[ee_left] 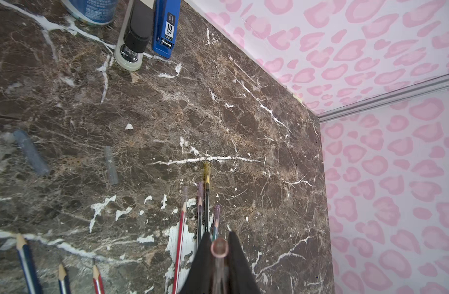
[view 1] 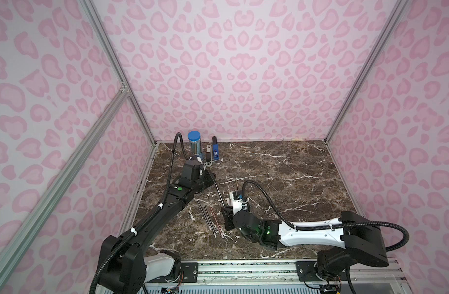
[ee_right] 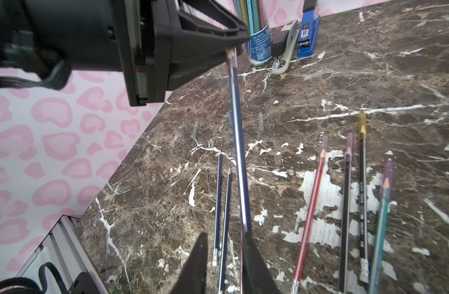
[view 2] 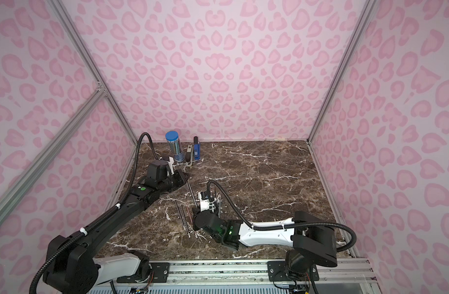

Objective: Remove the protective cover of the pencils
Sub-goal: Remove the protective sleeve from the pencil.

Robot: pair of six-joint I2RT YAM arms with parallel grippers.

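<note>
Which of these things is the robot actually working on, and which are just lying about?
Job: held pencil, capped pencils, bare pencils, loose caps, left gripper, right gripper.
Lying about: tube, grey stapler, blue stapler.

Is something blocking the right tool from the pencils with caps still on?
Nothing lies on the brown marble table between the right tool and the four capped pencils. A dark blue pencil sits between its fingers, tip end pinched by the left tool.
</note>
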